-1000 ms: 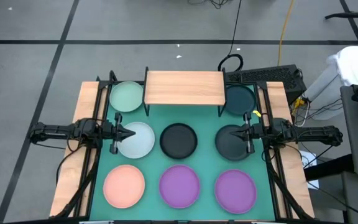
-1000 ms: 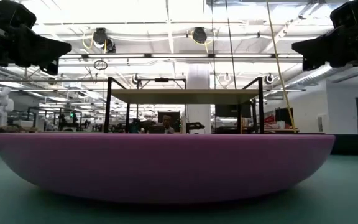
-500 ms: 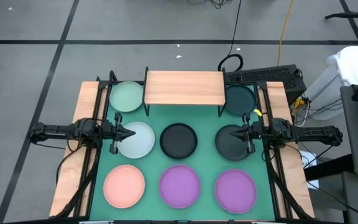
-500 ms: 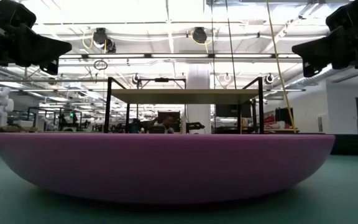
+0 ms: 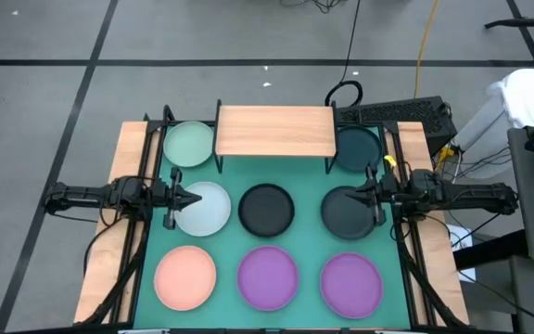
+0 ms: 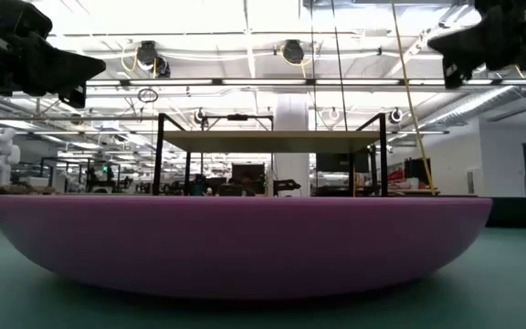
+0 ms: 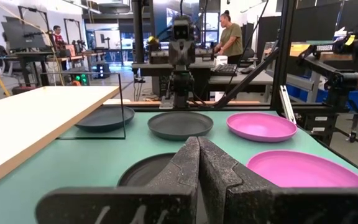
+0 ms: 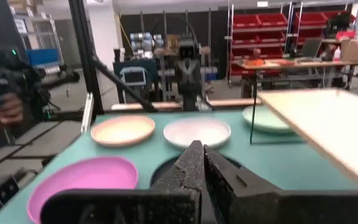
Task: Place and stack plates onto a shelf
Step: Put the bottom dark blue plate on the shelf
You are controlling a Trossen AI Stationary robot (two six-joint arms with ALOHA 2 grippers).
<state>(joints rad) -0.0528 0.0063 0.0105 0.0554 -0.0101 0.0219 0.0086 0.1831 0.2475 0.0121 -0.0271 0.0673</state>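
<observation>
- Plates, round matte ones, all lie on the green desk (image 5: 309, 190); light-wood shelf (image 5: 274, 131) bare.
- Left tool (image 5: 189, 198) and right tool (image 5: 357, 193) closed, empty.
- Next, I reckon: open, grip a rim.

Your green table (image 5: 309, 181) carries eight plates: mint (image 5: 189, 143), pale blue (image 5: 207, 208), three dark (image 5: 267, 208), pink (image 5: 185, 276), two purple (image 5: 268, 276); the shelf (image 5: 274, 130) stands at its far edge.
</observation>
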